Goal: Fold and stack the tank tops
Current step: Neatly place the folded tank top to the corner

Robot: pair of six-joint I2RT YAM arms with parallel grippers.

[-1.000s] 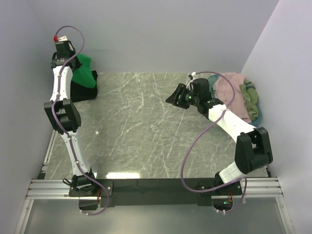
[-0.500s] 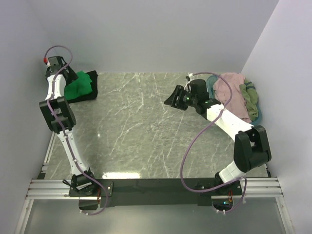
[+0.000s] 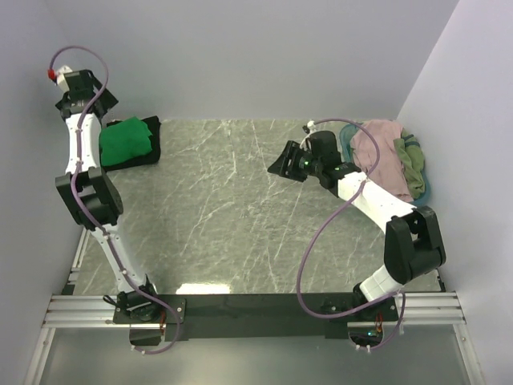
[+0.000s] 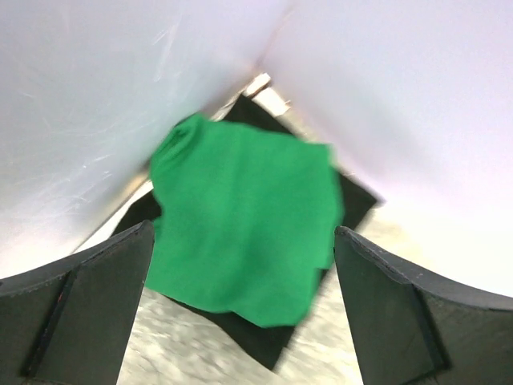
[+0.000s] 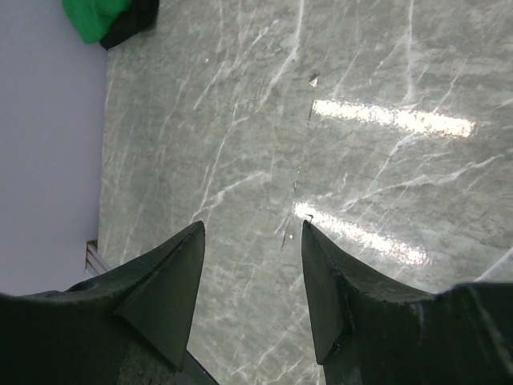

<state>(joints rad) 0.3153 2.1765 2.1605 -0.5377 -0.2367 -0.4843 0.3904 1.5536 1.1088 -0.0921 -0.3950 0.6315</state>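
Above the far left corner of the desk (image 3: 224, 208), the left claw (image 4: 243, 233) stands wide open and empty. Its fingers (image 4: 88, 305) are spread to either side of the bright green tank top (image 4: 240, 216) below, clear of the cloth. This top lies folded on the black tank top (image 4: 264, 345), whose edges show around it. The stack sits in the corner where the two walls meet. The left arm (image 3: 84, 192) rises steeply from its base, with the forearm raised toward that corner.

The right claw (image 5: 252, 228) is open and grips nothing, and it points down at bare desk near the middle. The right arm (image 3: 413, 245) is bent at the elbow near the right edge, with the forearm reaching inward. Beside it, the dusty pink tank top (image 3: 377, 144) and the olive tank top (image 3: 410, 164) lie heaped, unfolded, in the teal basket (image 3: 426, 192).
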